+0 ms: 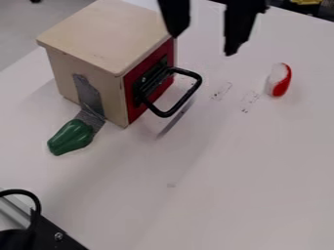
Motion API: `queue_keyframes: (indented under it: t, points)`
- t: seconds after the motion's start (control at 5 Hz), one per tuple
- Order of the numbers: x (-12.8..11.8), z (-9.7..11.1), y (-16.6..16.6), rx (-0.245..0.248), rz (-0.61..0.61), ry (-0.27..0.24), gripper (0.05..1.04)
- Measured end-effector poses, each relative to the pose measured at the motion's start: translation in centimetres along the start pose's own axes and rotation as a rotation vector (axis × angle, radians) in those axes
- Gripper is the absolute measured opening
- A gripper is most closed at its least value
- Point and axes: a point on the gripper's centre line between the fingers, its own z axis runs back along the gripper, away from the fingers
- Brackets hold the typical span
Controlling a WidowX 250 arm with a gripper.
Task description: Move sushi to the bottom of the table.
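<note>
Overhead, empty fingers (pixel 239 27) hang wide apart; the black-handled box (pixel 104 31) stands between the green pepper (pixel 70 138) and sushi (pixel 278 80).

A robotics lab, or a workshop set up like one, is what I see from my remote post: the black gripper (pixel 202 45) of the arm I operate hangs, fingers apart, over a plain white table (pixel 228 171). Grey tape (pixel 88 93) runs down a pale box (pixel 85 29) and onto the tabletop, a makeshift fixing that speaks of a test bench rather than a home. Black hardware (pixel 49 229) with a bare screw (pixel 58 236) and a looped cable (pixel 32 197) sits at lower left. Dark scuffs (pixel 221 91) mark the surface, and toy food, a pepper (pixel 70 136) and sushi (pixel 279 79), serves as props. Grey floor (pixel 19 29) lies beyond.
</note>
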Motion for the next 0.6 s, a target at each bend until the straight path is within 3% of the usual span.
queue_keyframes:
  t: [0.2, 0.6]
  points:
    - [4.2, -4.3, -0.4, -0.008, 0.015, -0.016, 0.997]
    - [13.2, -12.5, -0.5, 0.011, 0.103, -0.103, 0.998]
